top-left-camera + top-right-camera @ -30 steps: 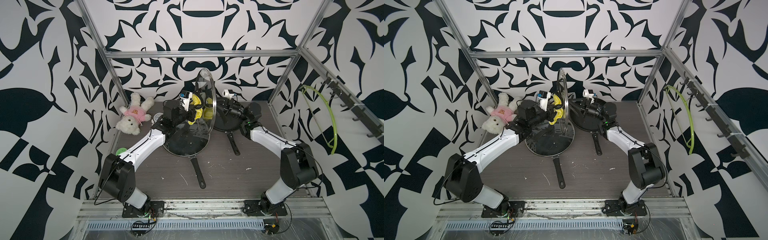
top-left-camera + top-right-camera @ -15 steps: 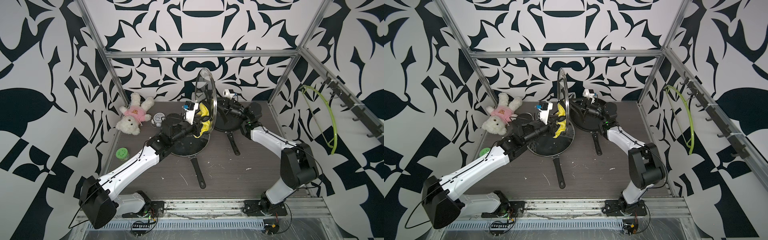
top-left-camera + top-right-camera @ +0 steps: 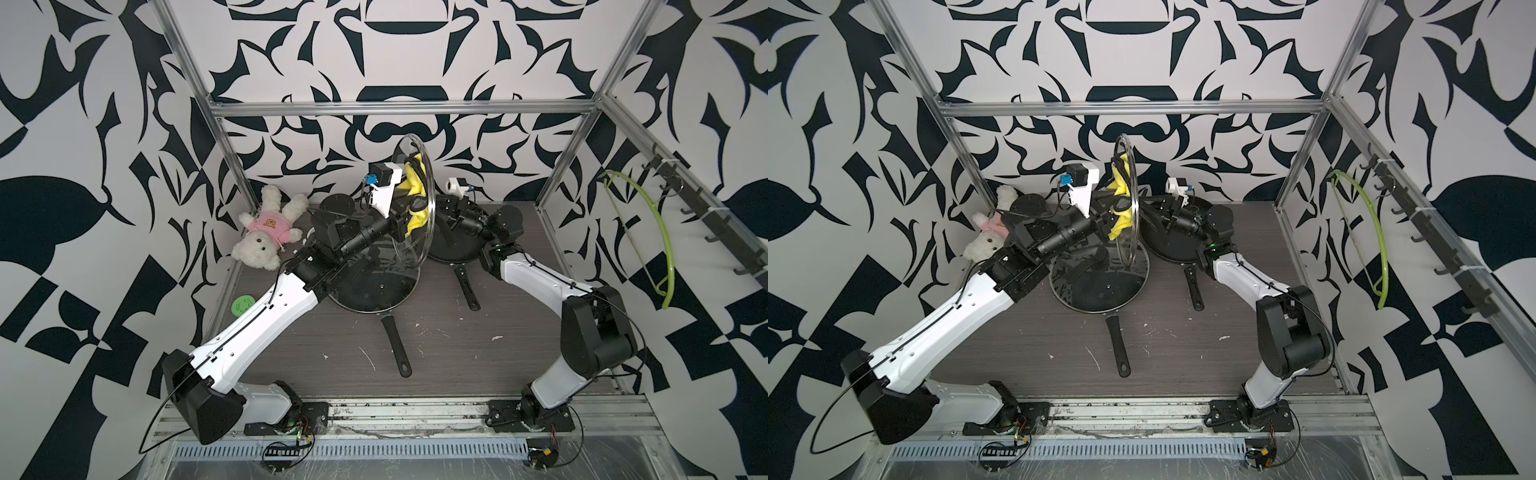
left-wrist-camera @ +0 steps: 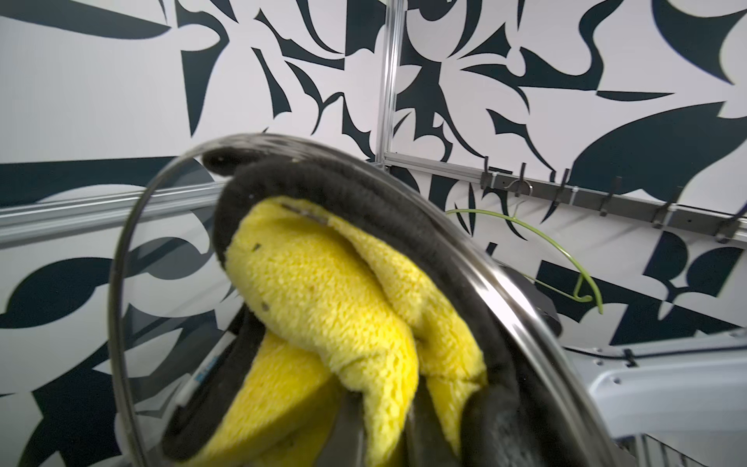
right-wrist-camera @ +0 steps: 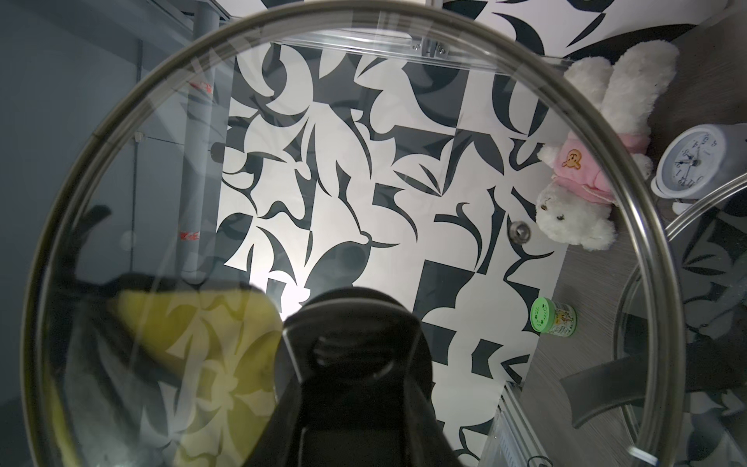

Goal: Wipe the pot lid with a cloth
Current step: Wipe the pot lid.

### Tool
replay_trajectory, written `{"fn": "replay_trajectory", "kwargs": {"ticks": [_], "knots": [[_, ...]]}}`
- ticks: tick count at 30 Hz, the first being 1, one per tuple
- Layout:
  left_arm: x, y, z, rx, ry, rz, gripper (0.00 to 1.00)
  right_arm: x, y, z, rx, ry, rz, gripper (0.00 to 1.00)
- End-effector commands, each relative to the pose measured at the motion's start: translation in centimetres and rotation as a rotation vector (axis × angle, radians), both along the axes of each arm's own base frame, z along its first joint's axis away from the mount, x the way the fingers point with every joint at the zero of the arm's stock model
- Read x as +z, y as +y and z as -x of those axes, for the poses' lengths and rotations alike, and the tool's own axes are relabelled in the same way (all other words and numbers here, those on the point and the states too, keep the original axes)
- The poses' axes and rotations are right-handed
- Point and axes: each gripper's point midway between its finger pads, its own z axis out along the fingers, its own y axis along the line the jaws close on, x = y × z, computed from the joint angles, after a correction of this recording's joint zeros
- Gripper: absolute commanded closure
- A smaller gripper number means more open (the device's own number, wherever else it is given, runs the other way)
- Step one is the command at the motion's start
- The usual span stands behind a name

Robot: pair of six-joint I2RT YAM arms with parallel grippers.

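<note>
Pot lid: glass pot lid [image 3: 415, 245] stands on edge, upright, well above the table [image 3: 457, 353], between the two arms. Seen nearly edge-on in both top views.
Right pincer: right pincer [image 3: 441, 210] is clamped on the lid's black knob [image 5: 351, 323] and carries the whole lid. Lid rim hangs clear of the pan [image 3: 392, 345] below.
Left pincer: left pincer [image 3: 409, 210] is clenched on the cloth [image 3: 415, 183], a bunched yellow wad w/ dark trim.
Cloth pos: on the lid face opp. the knob, high up. Left wrist view shows the cloth [image 4: 331, 307] folded against the glass just under the rim.
Change: approx. half a sec ago the cloth sat low on the glass, and before that about mid-height. Left arm has swung up since. Right arm and lid unmoved.
Meaning: prob. mid-wipe, an upward stroke reaching the top edge. Knob side looks untouched, so more passes likely needed.
Risk: cloth pressure could tip the lid in the knob grip.
</note>
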Motion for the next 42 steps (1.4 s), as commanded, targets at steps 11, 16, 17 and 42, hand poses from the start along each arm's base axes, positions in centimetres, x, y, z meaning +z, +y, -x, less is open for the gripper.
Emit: {"fn": "replay_trajectory", "kwargs": {"ticks": [11,16,17,42], "knots": [[-3.7,2.8,-11.3,0.164,0.061,-0.056,1.0,8.1,-0.9,4.8,0.001,-0.327,-0.124,1.0],[-7.9,2.7,-12.8,0.159,0.143,-0.085,1.0,8.9,-1.0,5.2,0.002,-0.343,-0.129,1.0],[-8.7,2.7,-12.7,0.154,0.16,-0.088,1.0,9.0,-1.0,5.2,0.003,-0.346,-0.129,1.0],[-9.9,0.4,4.9,-0.118,0.277,-0.083,1.0,9.1,-0.8,3.6,-0.018,-0.331,-0.143,1.0]]}}
